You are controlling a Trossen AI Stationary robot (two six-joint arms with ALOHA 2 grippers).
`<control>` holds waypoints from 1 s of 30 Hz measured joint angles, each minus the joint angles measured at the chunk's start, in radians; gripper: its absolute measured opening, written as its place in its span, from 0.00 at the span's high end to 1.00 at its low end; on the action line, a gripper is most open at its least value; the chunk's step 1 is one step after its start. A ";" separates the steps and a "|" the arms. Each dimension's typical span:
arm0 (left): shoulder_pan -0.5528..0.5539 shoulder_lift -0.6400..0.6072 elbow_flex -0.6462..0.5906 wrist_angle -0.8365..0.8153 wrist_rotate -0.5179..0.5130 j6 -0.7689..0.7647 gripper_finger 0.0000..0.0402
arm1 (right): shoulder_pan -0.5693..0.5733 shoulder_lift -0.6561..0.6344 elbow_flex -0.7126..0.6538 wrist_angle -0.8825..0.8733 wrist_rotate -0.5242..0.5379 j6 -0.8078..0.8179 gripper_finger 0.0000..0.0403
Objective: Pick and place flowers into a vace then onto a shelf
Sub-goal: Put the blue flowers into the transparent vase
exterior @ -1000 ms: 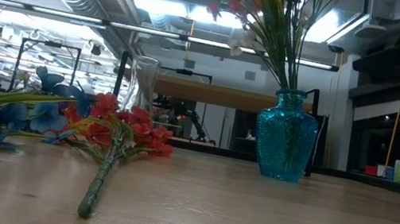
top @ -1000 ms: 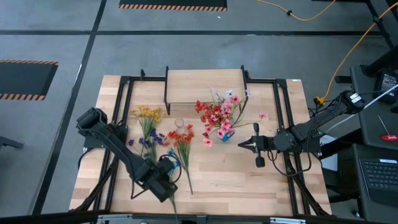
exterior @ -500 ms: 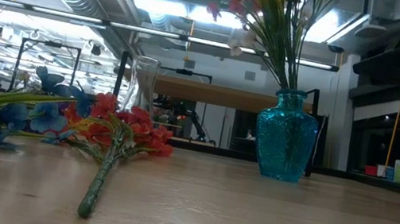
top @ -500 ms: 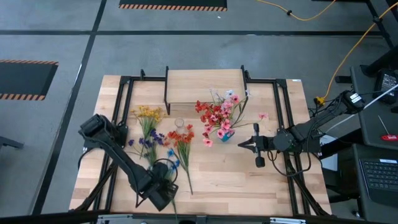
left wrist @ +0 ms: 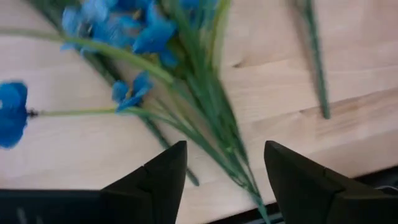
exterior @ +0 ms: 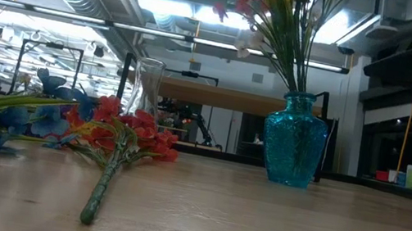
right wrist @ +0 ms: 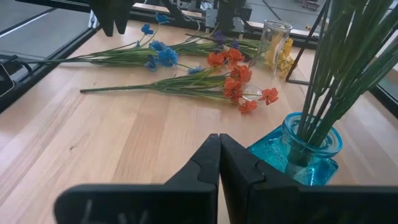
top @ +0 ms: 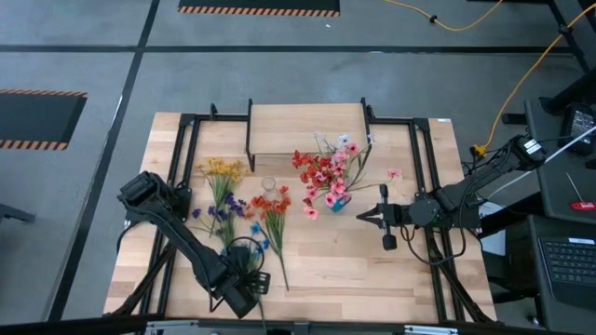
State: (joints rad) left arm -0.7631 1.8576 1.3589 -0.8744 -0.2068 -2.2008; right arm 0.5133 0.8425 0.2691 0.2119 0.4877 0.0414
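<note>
Table's near edge: open left hand straddles blue flower stems.

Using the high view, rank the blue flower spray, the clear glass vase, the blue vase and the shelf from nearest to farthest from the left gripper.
From the open left gripper, at the table's near edge:
1. Blue flower spray, lying just ahead of the gripper.
2. Clear glass vase, farther up, mid-table.
3. Blue vase, over toward the right arm's side.
4. Shelf, at the far edge of the table.
</note>
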 joint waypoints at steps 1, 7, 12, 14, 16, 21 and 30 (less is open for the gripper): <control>0.000 0.000 -0.011 0.016 0.016 -0.016 0.48 | 0.000 0.000 0.000 0.000 0.000 0.001 0.97; -0.003 0.000 -0.044 0.109 0.026 -0.029 0.48 | 0.000 0.000 0.000 0.000 0.000 0.002 0.97; -0.003 -0.001 -0.085 0.180 0.023 -0.023 0.47 | 0.000 0.000 0.000 -0.001 0.000 0.007 0.97; -0.003 0.000 -0.104 0.190 0.024 -0.033 0.47 | 0.000 0.000 0.000 -0.001 0.000 0.008 0.97; -0.003 0.000 -0.110 0.207 0.025 -0.034 0.48 | 0.000 0.000 0.000 -0.001 0.000 0.008 0.97; -0.003 -0.001 -0.129 0.223 0.019 -0.037 0.47 | 0.000 0.000 0.000 -0.001 0.000 0.009 0.97; -0.025 -0.001 -0.216 0.334 -0.034 -0.087 0.49 | 0.000 0.000 0.000 -0.001 0.000 0.010 0.97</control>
State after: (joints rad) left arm -0.7877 1.8568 1.1428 -0.5400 -0.2408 -2.2880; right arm 0.5133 0.8425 0.2691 0.2111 0.4877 0.0511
